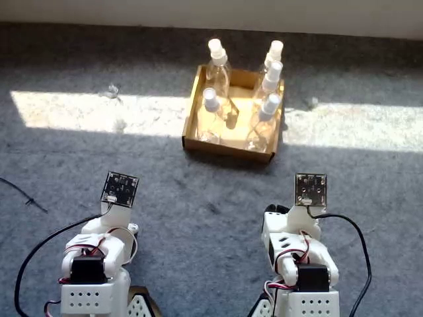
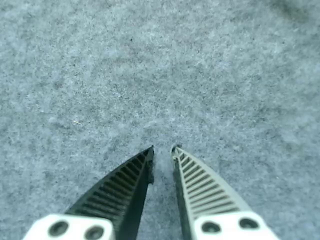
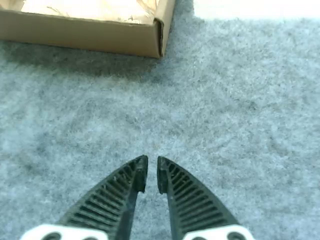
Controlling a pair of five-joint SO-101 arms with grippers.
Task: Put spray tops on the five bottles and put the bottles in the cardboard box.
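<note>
Surface: your bench (image 1: 198, 198) is covered with a grey, carpet-like cloth, and a band of sunlight (image 1: 79, 109) crosses its far half from side to side.
Room: behind the far edge of the bench runs a pale strip (image 1: 211, 10); what it is, you cannot tell.
Box: the cardboard box (image 1: 228, 150) lies in the far middle, partly in the sun, well apart from both arms.
Bottles: five clear bottles (image 1: 210, 115) stand upright in the box, each with a white spray top (image 1: 215, 46) on it; the bases of the far ones are hard to see.
Left arm: the left arm (image 1: 99, 264) sits folded at the near edge. Your left hand (image 2: 162, 149) points at bare cloth, fingers almost pressed together with a thin gap, holding nothing.
Right arm: the right arm (image 1: 301, 264) sits folded beside it. Your right hand (image 3: 152, 159) has its fingers nearly touching and holds nothing; a corner of the box (image 3: 85, 40) lies ahead, apart from the fingers.
Open room: a wide stretch of cloth lies between the arms and the box.
Edges: a small clear thing (image 1: 111, 90) lies left of the box, and a black cable (image 1: 23, 195) lies near the left edge.
</note>
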